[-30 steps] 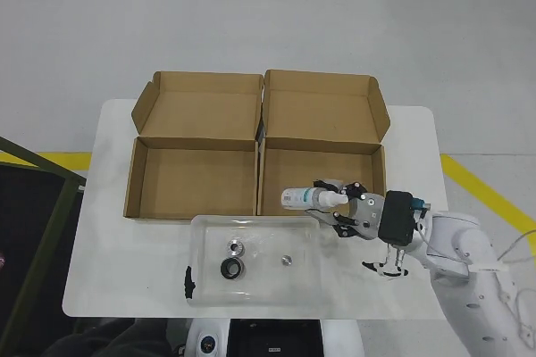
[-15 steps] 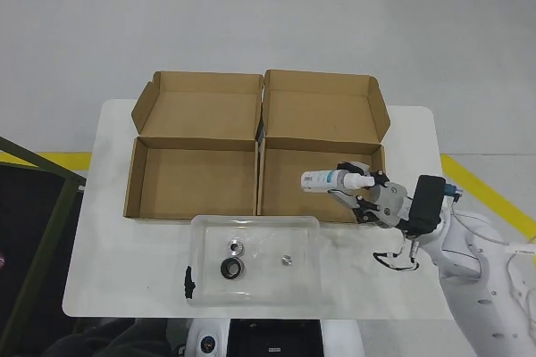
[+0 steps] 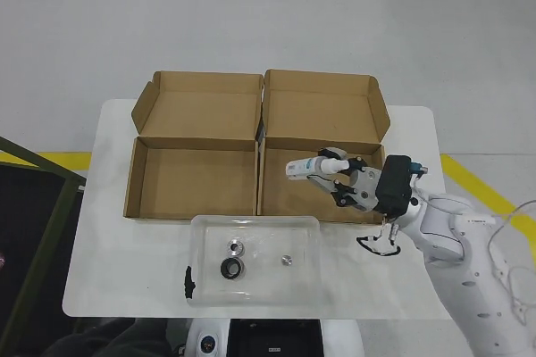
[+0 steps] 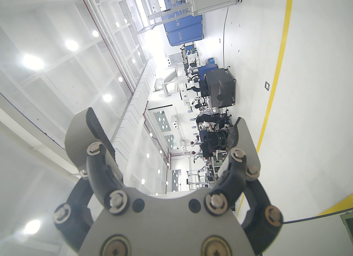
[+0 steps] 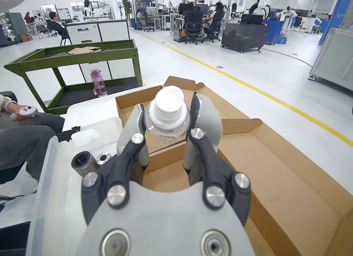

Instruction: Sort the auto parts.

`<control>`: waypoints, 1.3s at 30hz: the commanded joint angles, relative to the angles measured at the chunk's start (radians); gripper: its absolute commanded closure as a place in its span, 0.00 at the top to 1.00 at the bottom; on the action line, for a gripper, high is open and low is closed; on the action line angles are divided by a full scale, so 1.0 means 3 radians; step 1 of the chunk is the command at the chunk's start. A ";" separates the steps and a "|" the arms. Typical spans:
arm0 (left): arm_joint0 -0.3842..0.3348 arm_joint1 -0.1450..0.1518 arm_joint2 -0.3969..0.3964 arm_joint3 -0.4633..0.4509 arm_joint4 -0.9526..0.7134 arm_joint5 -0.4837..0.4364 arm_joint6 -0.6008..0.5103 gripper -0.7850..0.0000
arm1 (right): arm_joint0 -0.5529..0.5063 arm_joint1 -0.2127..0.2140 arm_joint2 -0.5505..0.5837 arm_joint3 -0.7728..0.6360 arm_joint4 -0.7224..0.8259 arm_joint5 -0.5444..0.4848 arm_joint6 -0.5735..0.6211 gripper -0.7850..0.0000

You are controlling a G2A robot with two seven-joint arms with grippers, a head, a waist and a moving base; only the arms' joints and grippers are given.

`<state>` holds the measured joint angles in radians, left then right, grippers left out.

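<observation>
Right gripper (image 5: 168,115): clamped on a small clear plastic bottle with a white cap (image 3: 304,167), carried sideways above the right-hand open brown cardboard box (image 3: 281,192).
Left gripper (image 4: 164,124): fingers spread, gripping nothing, aimed away from the table.
Progress: early, I judge; the bottle is not yet set down.
Remaining: a dark metal ring (image 3: 231,267), a silver cylinder (image 3: 237,246) and a small round metal piece (image 3: 287,260) wait in the clear plastic tray (image 3: 268,284), just in front of the left-hand cardboard box (image 3: 192,183).

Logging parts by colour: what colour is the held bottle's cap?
White cap on a clear bottle; best in the right wrist view.
</observation>
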<state>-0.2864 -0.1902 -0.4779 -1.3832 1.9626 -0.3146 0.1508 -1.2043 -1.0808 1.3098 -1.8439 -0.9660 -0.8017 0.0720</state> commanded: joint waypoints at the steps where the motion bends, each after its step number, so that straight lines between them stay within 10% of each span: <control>1: 0.0000 0.0000 0.0000 0.0000 0.0000 0.0000 0.0000 1.00 | 0.0103 -0.0015 -0.0103 0.0083 -0.0018 0.0028 0.0036 0.00; 39: 0.0000 0.0000 0.0000 0.0000 0.0000 0.0000 0.0000 1.00 | 0.1248 -0.0290 -0.1138 0.1610 -0.0626 0.0616 0.0519 0.00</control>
<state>-0.2864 -0.1902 -0.4779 -1.3832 1.9626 -0.3146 0.1508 -0.8315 -1.1655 0.9757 -1.3666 -1.1496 -0.6242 0.2276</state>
